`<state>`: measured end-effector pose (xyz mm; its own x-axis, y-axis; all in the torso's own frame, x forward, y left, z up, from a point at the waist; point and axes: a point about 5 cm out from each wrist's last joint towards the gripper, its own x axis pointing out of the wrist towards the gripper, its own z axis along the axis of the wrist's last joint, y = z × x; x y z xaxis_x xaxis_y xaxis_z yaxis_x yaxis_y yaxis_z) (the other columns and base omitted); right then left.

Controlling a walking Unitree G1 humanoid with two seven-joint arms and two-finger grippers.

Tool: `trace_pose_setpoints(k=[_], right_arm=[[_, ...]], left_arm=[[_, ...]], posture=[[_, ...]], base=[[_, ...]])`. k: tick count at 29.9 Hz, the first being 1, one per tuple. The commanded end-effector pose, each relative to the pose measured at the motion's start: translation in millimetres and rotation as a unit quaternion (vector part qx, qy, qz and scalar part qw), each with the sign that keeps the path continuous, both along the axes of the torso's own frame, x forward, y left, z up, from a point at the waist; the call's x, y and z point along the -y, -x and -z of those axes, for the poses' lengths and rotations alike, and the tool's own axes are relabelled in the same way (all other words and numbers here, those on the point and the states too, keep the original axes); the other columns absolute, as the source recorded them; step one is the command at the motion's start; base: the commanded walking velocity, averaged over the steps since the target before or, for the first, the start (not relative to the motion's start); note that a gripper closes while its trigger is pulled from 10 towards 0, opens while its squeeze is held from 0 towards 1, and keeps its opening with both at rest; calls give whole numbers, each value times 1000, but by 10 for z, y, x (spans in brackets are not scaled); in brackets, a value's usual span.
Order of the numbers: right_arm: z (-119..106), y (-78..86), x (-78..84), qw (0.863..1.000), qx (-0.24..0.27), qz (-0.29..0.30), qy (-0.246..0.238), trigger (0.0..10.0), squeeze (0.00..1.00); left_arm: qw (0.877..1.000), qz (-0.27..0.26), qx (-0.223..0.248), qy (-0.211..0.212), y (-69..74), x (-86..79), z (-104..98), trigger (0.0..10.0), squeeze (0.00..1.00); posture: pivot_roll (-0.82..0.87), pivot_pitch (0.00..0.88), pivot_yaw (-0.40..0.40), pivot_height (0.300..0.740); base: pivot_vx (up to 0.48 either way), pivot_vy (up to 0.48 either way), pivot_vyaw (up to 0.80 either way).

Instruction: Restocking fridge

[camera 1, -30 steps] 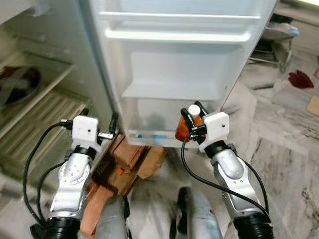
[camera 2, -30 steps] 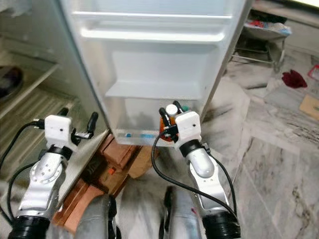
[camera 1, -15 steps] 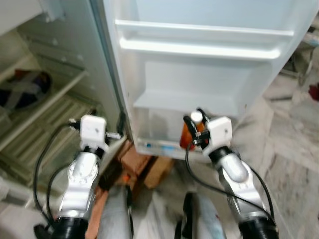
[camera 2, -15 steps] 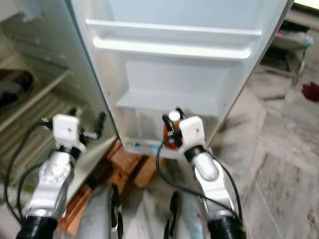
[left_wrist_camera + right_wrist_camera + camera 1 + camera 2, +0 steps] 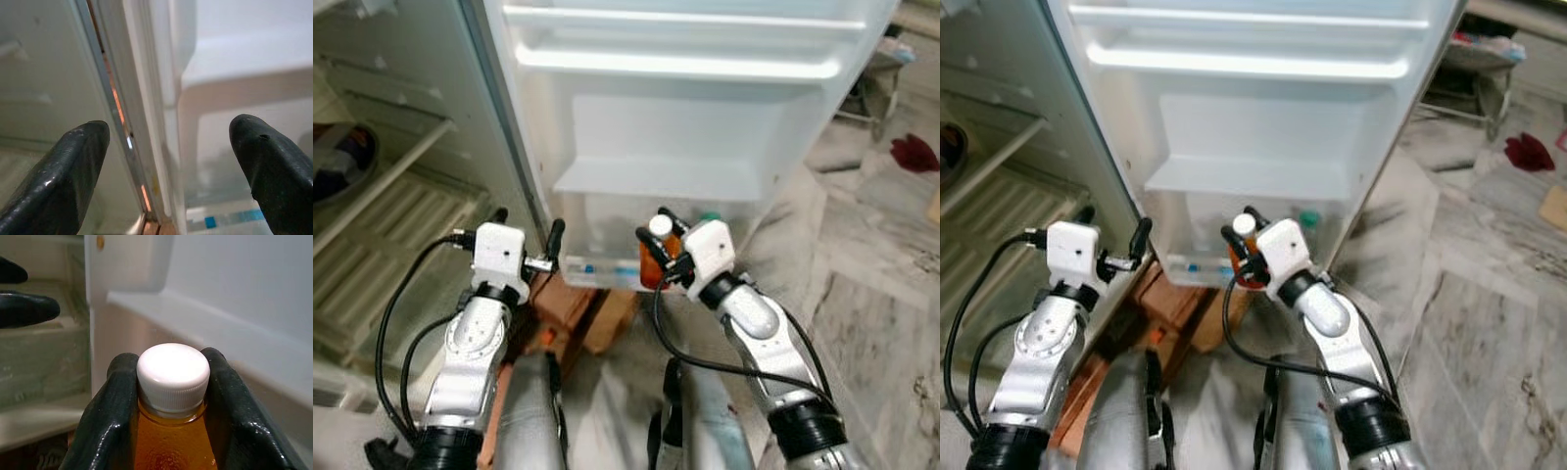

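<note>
1. Standing open across the upper centre of the frame: fridge door (image 5: 685,117), white. Its lower bin (image 5: 617,235) is clear-fronted and holds a green-capped item (image 5: 1309,218) at its right end.
2. Fridge interior (image 5: 382,225), left of frame: ribbed shelves, a dark object at the far left edge, too blurred to name.
3. Boxes (image 5: 578,308), brown, on the floor below the door, centre.
4. Right gripper (image 5: 658,250), centre of frame: fingers clamped on the neck of the bottle, just in front of the bin.
5. Left gripper (image 5: 529,240), left of centre: fingers spread apart, empty, near the door's hinge edge.
6. Bottle (image 5: 172,440), orange, white cap. Judged status: carried to the door, not yet set in the bin; placing and release remain.
</note>
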<state>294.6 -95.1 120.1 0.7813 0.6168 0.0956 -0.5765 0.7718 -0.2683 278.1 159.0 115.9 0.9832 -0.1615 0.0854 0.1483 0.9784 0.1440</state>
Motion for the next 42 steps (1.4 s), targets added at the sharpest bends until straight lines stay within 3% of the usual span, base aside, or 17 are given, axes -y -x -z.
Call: trace_pose_setpoints(k=[1, 7, 8, 12, 14, 27, 32, 36, 42], right_arm=[[11, -42, -50, 1000, 14, -15, 20, 10000, 0], [23, -133, -121, 995, 50, -40, 72, 10000, 0], [25, -204, -137, 989, 80, -41, 120, 10000, 0], [-23, -285, -148, 980, 116, -41, 159, 10000, 0], [-131, -376, -156, 968, 166, -36, 187, 10000, 0], [-429, -590, -184, 944, 260, -3, 203, 10000, 0], [-316, -631, -66, 949, 229, 27, 213, 10000, 0], [-151, -668, 89, 965, 158, 78, 195, 10000, 0], [56, -639, 251, 972, 90, 118, 181, 10000, 0]], left_arm=[[1000, -1, 5, 8, 37, -17, -36, 10000, 0], [1000, -17, 0, 7, 131, -71, -42, 10000, 0], [1000, -21, -4, 6, 186, -85, -25, 10000, 0], [1000, -21, -6, 2, 239, -94, -25, 10000, 0], [1000, -25, -6, 0, 273, -130, -48, 10000, 0], [1000, -16, -18, -7, 351, -89, -69, 10000, 0], [1000, -11, -22, -9, 371, -82, -76, 10000, 0], [1000, -11, -26, -13, 383, -98, -79, 10000, 0], [999, -9, -30, -16, 382, -108, -86, 10000, 0]], posture=[[41, 272, -51, 561], [70, 306, -61, 561], [84, 312, -65, 561], [101, 322, -65, 561], [117, 327, -61, 561], [142, 342, -39, 561], [152, 351, -32, 561], [157, 355, -26, 561], [162, 359, -19, 561]], base=[[0, 0, 0], [0, 0, 0], [0, 0, 0], [0, 0, 0], [0, 0, 0], [0, 0, 0], [0, 0, 0], [0, 0, 0], [0, 0, 0]])
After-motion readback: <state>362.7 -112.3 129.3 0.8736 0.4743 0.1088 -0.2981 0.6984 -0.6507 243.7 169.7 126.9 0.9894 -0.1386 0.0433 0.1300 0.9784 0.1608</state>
